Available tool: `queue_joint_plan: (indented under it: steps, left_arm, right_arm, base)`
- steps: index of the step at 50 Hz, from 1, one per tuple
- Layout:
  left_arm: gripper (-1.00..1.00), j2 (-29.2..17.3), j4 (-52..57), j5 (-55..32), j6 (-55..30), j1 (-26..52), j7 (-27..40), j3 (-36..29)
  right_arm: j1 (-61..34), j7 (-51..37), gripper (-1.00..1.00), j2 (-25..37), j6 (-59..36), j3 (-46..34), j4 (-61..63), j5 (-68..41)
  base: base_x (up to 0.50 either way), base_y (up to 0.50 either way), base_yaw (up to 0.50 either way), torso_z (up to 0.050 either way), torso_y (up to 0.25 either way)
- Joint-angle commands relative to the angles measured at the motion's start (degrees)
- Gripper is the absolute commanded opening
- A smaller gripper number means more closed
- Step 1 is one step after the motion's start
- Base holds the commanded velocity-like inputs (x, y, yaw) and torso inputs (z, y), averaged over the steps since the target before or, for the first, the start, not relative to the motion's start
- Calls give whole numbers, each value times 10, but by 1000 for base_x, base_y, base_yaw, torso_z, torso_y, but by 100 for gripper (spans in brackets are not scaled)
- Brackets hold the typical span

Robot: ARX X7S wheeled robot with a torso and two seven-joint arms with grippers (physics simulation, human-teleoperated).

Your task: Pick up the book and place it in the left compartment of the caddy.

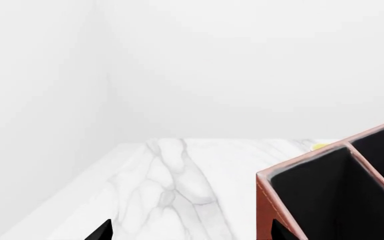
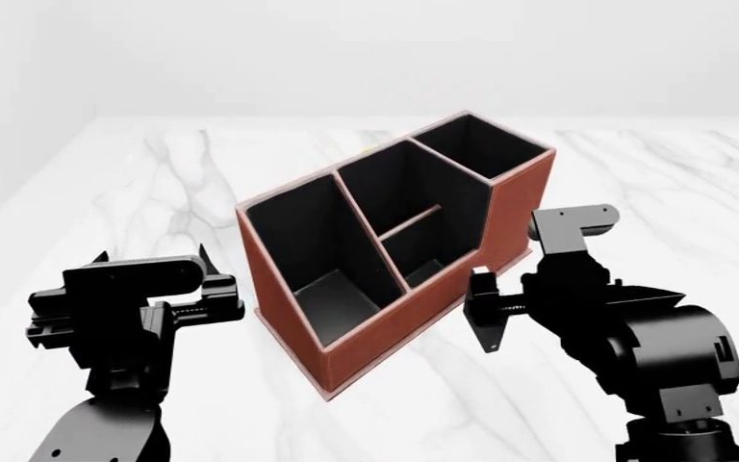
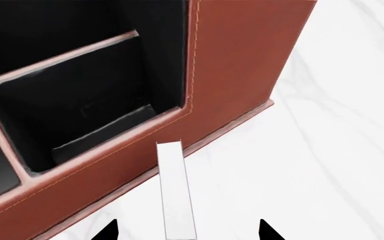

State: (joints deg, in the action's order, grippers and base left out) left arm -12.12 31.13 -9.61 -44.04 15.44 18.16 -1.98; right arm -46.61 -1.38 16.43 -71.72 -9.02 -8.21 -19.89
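With the book [image 3: 176,190] edge-on (white pages showing) between its open fingers, the right gripper [image 3: 185,231] hovers beside the caddy [image 2: 498,231], ready to grasp it.

Bare simulated room: marble table [image 2: 151,183], white walls [image 1: 245,65].

White marble table [image 2: 151,192] with grey veins, carrying the reddish-brown caddy [image 2: 498,226] near its middle, set at an angle; a small yellow object [image 1: 320,146] lies beyond it toward the far edge

Head view looks forward and down over both arms at the caddy [image 2: 395,250] on the marble surface [image 2: 151,202]; the right wrist view faces it closely, the left looks across the table toward the walls with only part of the caddy in view.
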Motion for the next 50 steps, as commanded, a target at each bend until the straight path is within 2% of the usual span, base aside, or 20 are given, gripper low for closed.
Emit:
queue_joint_plan:
  steps: [1,16,17,18,31,32,43,50]
  left_arm:
    - [100,-1,-3,-3,1,1,3,-2]
    - [100,-4,-2,-8,3,-1,7,-1]
    - [100,-4,-2,-8,5,-5,7,-1]
    - [100,-4,-2,-8,4,-5,8,-1]
    - [100,-7,1,-12,1,-2,11,-1]
    - [100,-7,1,-12,1,-2,12,-2]
    - [100,-9,0,-15,3,-3,14,-1]
    - [100,-10,0,-16,4,-4,16,-3]
  right_arm:
    - [-44,22,100,-22,89,-35,-157,24]
    - [-85,49,100,-57,200,-88,-379,63]
    - [-101,61,100,-70,243,-96,-460,71]
    - [-109,65,100,-74,257,-98,-484,74]
    - [-111,71,100,-78,277,-108,-513,79]
    - [-113,69,-100,-79,277,-105,-516,77]
    - [-93,56,-100,-69,261,-103,-452,73]
    - [-55,27,-100,-40,168,-73,-262,45]
  base:
    - [0,0,0,0,0]
    - [0,0,0,0,0]
    - [0,0,0,0,0]
    - [0,0,0,0,0]
    - [0,0,0,0,0]
    - [0,0,0,0,0]
    - [0,0,0,0,0]
    - [0,0,0,0,0]
